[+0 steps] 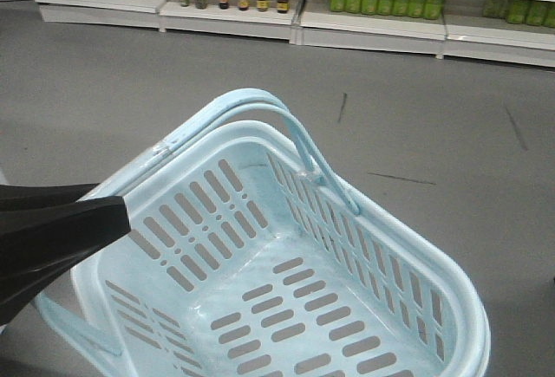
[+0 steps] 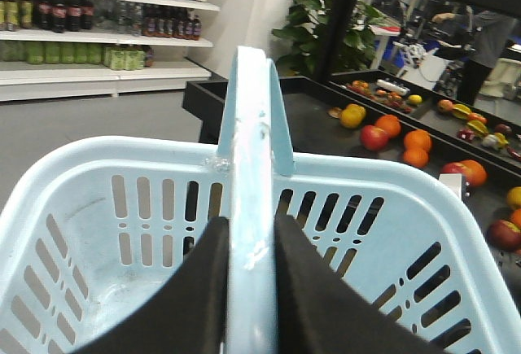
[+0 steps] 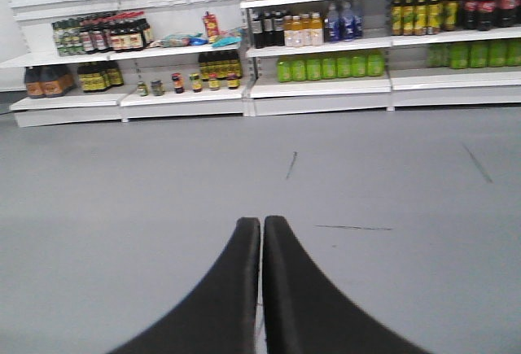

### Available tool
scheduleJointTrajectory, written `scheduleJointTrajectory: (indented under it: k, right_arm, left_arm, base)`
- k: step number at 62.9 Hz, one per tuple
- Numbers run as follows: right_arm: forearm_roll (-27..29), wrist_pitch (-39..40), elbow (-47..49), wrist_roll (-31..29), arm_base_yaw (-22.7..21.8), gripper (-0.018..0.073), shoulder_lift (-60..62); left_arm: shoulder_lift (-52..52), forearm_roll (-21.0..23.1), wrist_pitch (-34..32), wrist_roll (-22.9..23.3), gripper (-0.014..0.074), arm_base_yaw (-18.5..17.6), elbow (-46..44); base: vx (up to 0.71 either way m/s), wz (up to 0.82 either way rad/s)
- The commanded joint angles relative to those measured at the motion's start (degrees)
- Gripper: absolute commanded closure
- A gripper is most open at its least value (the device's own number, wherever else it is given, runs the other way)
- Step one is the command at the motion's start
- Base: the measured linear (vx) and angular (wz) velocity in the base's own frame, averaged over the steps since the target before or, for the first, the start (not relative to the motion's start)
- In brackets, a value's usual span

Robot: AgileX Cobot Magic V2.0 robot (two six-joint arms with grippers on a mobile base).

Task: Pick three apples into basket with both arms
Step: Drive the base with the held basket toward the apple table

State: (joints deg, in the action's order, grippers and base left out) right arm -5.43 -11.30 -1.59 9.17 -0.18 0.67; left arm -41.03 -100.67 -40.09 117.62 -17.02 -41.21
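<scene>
Currently L gripper [image 2: 251, 225] clamps basket handle [image 2: 248, 102]; R gripper [image 3: 261, 222] closed, empty.

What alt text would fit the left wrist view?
The left claw grips the pale blue handle of a basket, whose visible inside holds no fruit. Beyond it, apples and oranges lie on a black table; bottle shelves line the wall.

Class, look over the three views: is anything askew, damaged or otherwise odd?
The basket looks tilted in the front view, and it is empty. Its handle is pinched in the left gripper and shows whitish scuffs just above the grip. The right gripper is shut on nothing.
</scene>
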Motion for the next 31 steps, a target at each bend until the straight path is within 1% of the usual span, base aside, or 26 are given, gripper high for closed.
scheduleJointTrajectory:
  k: [1,17,31]
  right_arm:
    - [-0.5,4.4,-0.7,-0.4,0.1,0.0564,0.7]
    - [-0.5,4.4,-0.7,-0.4,0.1,0.0564,0.7]
    - [-0.5,4.4,-0.7,-0.4,0.1,0.0564,0.7]
  left_arm:
    - [0.2,-1.1,2.1,0.1,0.0602,-0.2,-1.7]
    - [0.2,-1.1,2.1,0.1,0.0602,-0.2,-1.7]
    - [0.2,-1.1,2.1,0.1,0.0602,-0.2,-1.7]
  base:
    - [0.17,0.56]
    - [0.18,0.5]
    - [0.19,0.33]
